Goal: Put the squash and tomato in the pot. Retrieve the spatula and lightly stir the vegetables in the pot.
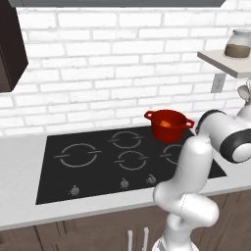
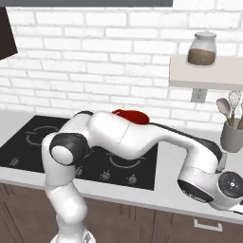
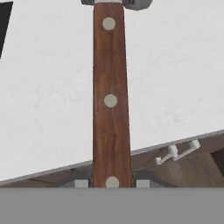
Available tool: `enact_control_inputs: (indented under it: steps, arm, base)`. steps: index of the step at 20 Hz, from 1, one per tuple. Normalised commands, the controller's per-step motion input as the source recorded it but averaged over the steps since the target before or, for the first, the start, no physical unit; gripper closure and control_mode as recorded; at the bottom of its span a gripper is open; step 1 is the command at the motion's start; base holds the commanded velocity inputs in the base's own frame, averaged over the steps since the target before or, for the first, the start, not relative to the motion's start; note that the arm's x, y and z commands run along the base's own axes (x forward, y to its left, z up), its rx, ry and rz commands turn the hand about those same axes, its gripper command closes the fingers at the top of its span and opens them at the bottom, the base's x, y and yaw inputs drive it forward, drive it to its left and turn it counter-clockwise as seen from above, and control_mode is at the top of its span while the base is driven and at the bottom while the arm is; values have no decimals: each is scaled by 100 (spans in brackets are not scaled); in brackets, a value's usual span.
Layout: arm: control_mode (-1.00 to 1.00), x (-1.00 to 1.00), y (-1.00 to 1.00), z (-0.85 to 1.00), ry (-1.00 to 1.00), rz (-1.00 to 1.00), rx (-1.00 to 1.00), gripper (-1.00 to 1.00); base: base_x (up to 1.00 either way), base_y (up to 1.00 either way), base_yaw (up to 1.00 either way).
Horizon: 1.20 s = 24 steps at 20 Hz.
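Observation:
The spatula's brown wooden handle [image 3: 110, 100], set with pale rivets, runs up the middle of the hand view to a grey metal neck at the top edge. My gripper [image 3: 111, 183] is shut on the handle's lower end, above the white counter near its front edge. The bright red pot [image 1: 166, 125] stands on the back right burner of the stove, and something orange lies inside it. From the right, the pot [image 2: 130, 115] peeks out behind my arm. The tomato is visible in the pot from the left.
A black cooktop [image 1: 98, 162] with front knobs fills the counter's middle. A grey utensil holder [image 2: 232, 136] with a whisk and spoon stands at the right, under a shelf with a jar [image 2: 201, 49]. A cabinet pull [image 3: 177, 152] sits below the counter edge.

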Motion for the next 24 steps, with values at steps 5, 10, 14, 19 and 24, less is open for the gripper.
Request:
enact_control_inputs:
  steps: [5,10,14,19,24]
  arm:
    - [-100,-29,100,100,13,44,-39,100]
    - [-100,-6,100,85,3,32,-54,100]
    - [-100,0,100,68,2,20,-69,100]
    - [-100,4,100,59,17,11,-71,100]
    - [-100,34,92,89,40,12,-55,100]
  base:
    - [0,0,0]
    - [0,0,0]
    - [0,0,0]
    - [0,0,0]
    - [0,0,0]
